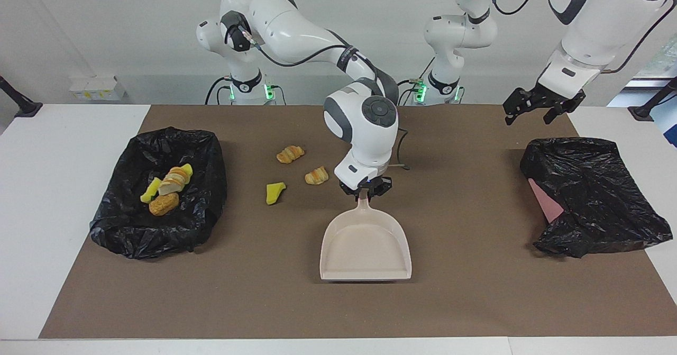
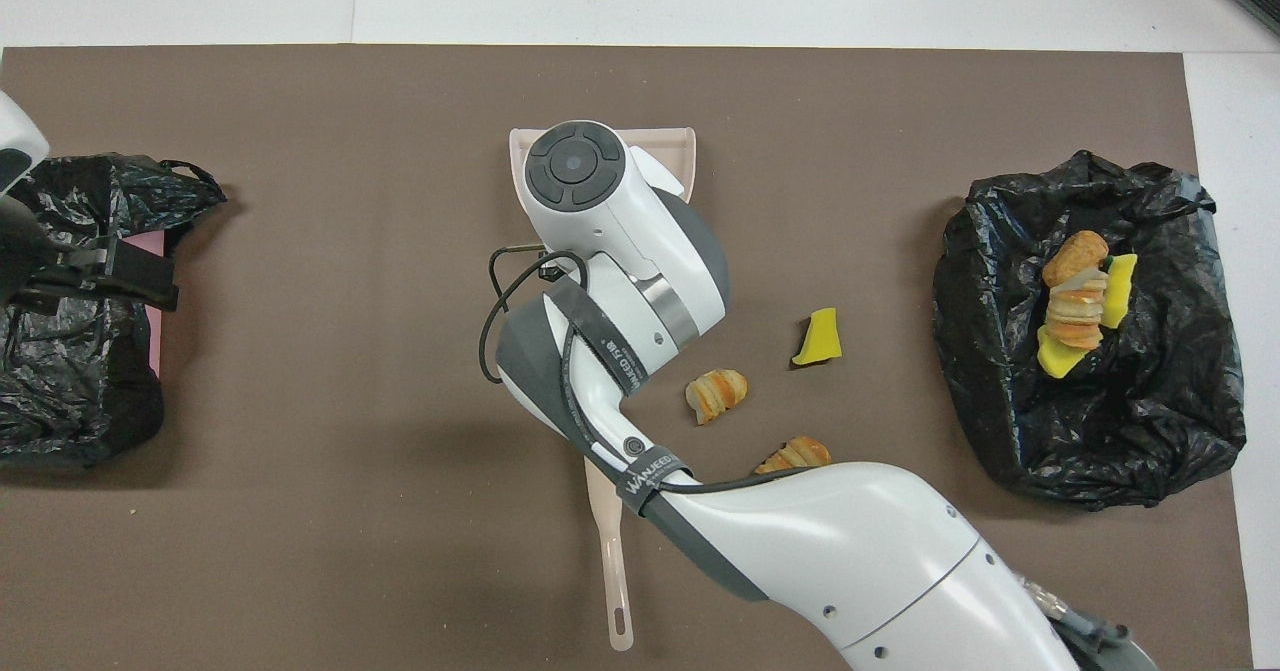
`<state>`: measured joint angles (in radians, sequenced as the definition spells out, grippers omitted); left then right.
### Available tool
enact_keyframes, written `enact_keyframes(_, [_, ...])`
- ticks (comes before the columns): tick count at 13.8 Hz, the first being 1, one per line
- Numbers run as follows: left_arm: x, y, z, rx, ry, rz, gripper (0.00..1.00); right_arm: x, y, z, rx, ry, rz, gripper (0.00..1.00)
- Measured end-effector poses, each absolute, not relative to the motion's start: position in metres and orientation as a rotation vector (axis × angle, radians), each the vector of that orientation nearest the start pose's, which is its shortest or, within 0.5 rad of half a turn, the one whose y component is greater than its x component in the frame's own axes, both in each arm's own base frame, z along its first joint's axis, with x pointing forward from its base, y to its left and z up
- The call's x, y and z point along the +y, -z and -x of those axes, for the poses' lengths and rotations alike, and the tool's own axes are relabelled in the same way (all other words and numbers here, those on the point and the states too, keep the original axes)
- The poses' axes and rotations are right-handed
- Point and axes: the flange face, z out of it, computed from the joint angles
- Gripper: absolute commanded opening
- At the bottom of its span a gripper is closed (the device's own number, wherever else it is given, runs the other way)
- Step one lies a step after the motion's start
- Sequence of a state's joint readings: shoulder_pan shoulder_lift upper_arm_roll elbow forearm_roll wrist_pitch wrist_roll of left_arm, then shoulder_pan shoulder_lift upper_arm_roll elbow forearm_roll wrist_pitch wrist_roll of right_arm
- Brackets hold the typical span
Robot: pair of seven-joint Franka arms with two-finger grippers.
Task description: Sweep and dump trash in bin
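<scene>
Beige plastic formed the dustpan (image 1: 365, 246), which was held just above the brown mat (image 1: 476, 291) near the middle of the worktop (image 1: 31, 196), its handle pointing toward the robots and its open edge away from them. The right claw (image 1: 365, 187) was clamped shut on that handle's end. Three pieces of trash lay loose on the mat, beside the dustpan toward the right arm's end: a yellow chunk (image 1: 274, 192), a roll (image 1: 316, 175) just beside the claw, and a second roll (image 1: 290, 154) nearer to the robots than the other two. None of the three touched the dustpan. More trash sat in the bin (image 1: 158, 238), a black-bagged one at the right arm's end of the mat: a striped roll (image 1: 174, 180), a brown roll (image 1: 163, 204) and a yellow piece (image 1: 150, 191) lay bunched together inside it. The brush (image 2: 610, 561) lay on the mat nearer to the robots than the dustpan; the overhead view showed its handle, with the right arm covering the other end. The left claw (image 1: 539, 106) waited in the air with its fingers spread wide and nothing between them, over the mat by the second bag (image 1: 592, 196), a crumpled black one with a pink patch (image 1: 545, 201) showing at its side, at the left arm's end.
</scene>
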<state>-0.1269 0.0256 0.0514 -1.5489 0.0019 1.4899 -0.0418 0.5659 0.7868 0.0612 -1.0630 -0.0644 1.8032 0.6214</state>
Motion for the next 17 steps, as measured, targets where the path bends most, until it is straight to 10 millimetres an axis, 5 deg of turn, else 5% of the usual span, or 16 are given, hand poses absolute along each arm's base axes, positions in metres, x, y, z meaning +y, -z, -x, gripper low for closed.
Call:
enact_keyframes(5, [-0.041,-0.614,-0.551,0.049,-0.137,3.130,1.00,0.426,-0.358,-0.625,-0.016,-0.046,3.179,0.31])
enact_keyframes(11, [-0.037,-0.616,-0.550,0.039,-0.139,3.130,1.00,0.426,-0.360,-0.625,-0.016,-0.040,3.176,0.74])
enact_keyframes(13, [-0.037,-0.616,-0.549,0.040,-0.139,3.130,1.00,0.425,-0.371,-0.626,-0.013,-0.017,3.167,0.96])
enact_keyframes(17, [-0.038,-0.617,-0.549,0.042,-0.140,3.131,1.00,0.415,-0.415,-0.623,0.010,0.019,3.138,1.00])
